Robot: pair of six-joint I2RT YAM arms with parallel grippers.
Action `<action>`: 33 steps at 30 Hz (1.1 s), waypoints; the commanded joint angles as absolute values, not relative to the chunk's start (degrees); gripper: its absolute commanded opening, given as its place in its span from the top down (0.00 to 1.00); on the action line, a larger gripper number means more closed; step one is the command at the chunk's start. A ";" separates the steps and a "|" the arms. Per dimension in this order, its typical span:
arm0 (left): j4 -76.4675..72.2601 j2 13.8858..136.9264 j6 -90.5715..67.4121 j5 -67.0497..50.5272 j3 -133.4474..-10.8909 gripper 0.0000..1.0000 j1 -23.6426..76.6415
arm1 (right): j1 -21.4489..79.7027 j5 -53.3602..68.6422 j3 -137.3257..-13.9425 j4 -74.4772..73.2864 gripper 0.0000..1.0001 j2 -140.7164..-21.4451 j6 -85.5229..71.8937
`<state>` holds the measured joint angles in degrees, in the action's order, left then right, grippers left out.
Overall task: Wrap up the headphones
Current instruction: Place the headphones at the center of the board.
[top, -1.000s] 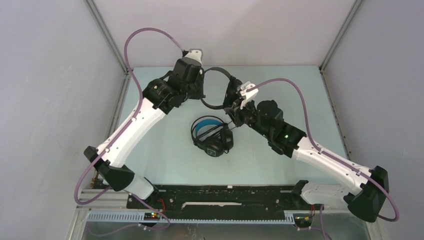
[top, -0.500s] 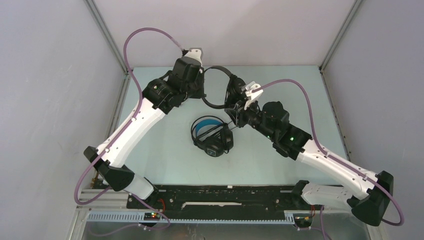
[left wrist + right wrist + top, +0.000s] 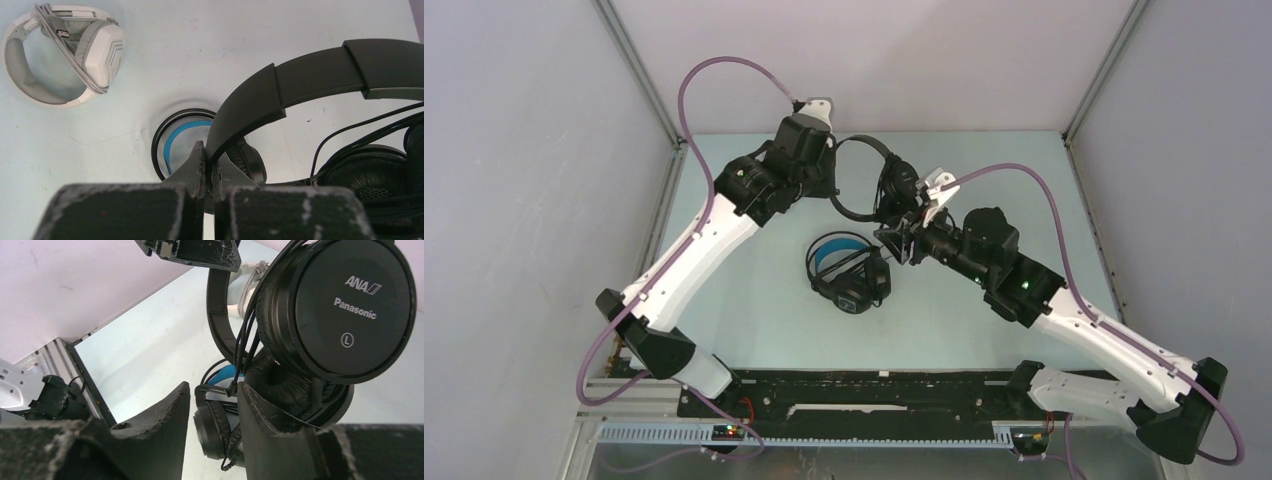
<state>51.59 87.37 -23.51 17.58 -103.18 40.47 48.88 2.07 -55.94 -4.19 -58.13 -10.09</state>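
The right end effector (image 3: 214, 390) has just spread apart, so the cable (image 3: 243, 347) now hangs loose between its fingers. The left end effector (image 3: 206, 167) stays clamped on the band of the slim black headphones (image 3: 320, 75), held aloft just ahead of it. The right is probably about to draw back.

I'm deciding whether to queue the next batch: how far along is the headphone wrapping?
Looks done: white-grey headset, with its cord wound around it. In hand: slim black headset; left gripper clamps its headband, right gripper is open at its dangling cable. Left: finishing that cable; the blue-lined headset I cannot judge.
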 commanded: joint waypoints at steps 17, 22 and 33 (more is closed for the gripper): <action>43.46 91.49 -25.32 17.91 -102.88 1.00 38.90 | 45.38 13.24 -54.65 -5.02 0.54 -47.12 -19.62; 40.87 97.90 -26.71 15.22 -104.60 1.00 38.71 | 43.39 13.77 -52.78 -6.58 0.42 -41.99 -22.36; 43.23 116.84 -31.68 11.21 -117.85 1.00 36.89 | 41.78 9.94 -51.89 -14.95 0.00 -32.73 -23.74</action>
